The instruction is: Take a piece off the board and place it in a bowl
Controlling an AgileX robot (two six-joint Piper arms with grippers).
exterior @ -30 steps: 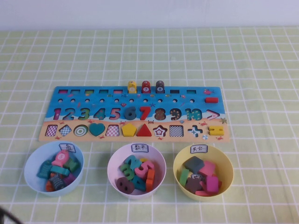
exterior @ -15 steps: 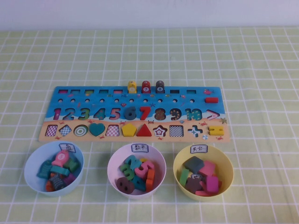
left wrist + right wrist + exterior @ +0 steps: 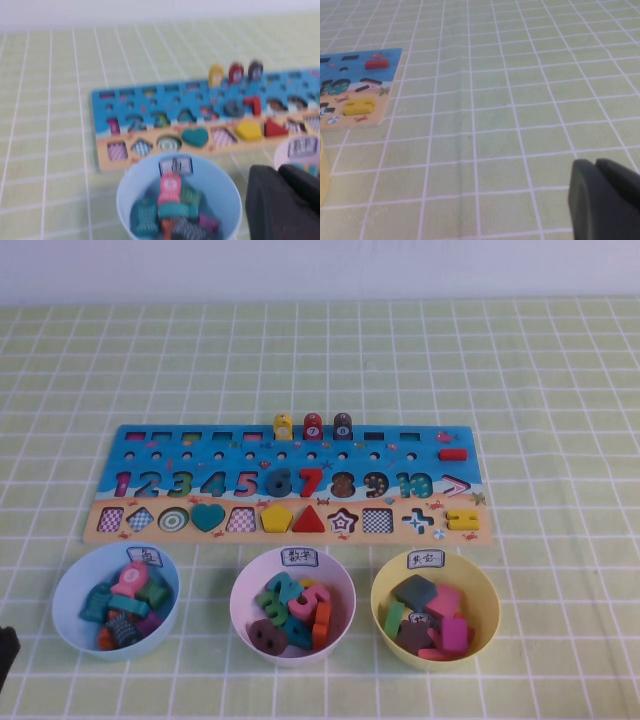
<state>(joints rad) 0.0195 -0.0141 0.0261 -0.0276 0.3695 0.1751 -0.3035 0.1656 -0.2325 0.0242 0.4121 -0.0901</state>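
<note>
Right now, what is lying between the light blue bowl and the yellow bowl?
In the high view, the pale pink bowl, filled with number pieces, lies between the light blue bowl and the yellow bowl. All three stand apart.

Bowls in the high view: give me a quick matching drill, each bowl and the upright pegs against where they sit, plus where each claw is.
Things:
1. light blue bowl
2. pale pink bowl
3. yellow bowl
4. three upright pegs

Places:
A. middle of the bowl row
B. top edge of the board
C. robot's right end of the row
D. robot's left end of the row

Pairs: 1-D, 2-A, 3-C, 4-B.

The pink piece lies in the light blue bowl. Left claw is near that bowl; right claw is over bare cloth right of the board.
</note>
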